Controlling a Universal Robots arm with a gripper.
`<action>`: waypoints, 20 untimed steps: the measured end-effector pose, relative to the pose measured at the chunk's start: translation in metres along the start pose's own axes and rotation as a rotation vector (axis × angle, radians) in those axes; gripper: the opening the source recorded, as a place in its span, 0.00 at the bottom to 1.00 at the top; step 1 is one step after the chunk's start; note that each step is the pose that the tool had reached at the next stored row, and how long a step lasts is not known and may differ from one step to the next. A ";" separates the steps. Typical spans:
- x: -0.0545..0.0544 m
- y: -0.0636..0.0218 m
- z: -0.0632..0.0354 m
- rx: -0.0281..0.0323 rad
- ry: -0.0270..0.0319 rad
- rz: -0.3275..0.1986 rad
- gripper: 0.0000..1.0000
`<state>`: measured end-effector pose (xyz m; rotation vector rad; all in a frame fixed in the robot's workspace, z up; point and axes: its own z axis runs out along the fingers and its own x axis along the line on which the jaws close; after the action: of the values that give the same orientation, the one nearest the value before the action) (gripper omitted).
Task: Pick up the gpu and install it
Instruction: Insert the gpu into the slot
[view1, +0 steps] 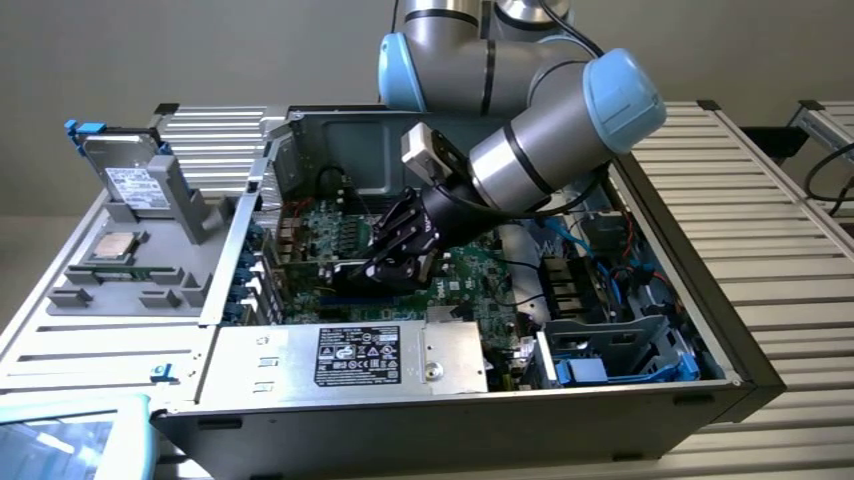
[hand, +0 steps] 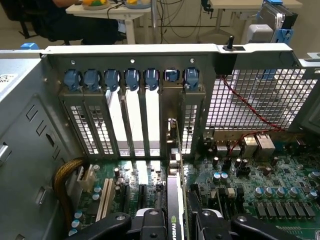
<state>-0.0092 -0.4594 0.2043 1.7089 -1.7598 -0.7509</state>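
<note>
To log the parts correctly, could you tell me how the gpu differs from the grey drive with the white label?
The gpu is dark, whereas the drive is grey with a white label. The gpu sits inside the case above the motherboard, between the gripper's fingers; the drive stands outside it in a grey holder, on the exterior view's left. Both stand on edge.

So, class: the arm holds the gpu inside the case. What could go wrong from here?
1. The gpu, held edge-on in the jaws of the gripper, may be slightly off its slot; pressing down could stress the motherboard.
2. Its end sits close beside a perforated slot cover and might snag there.
</note>
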 end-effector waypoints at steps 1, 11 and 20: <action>0.000 -0.0002 0.0002 0.0001 -0.0001 0.000 0.27; -0.002 -0.0003 0.0009 0.0000 -0.0002 0.000 0.27; 0.000 -0.0002 0.0024 0.0001 -0.0005 0.000 0.27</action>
<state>-0.0108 -0.4590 0.2025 1.7094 -1.7598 -0.7515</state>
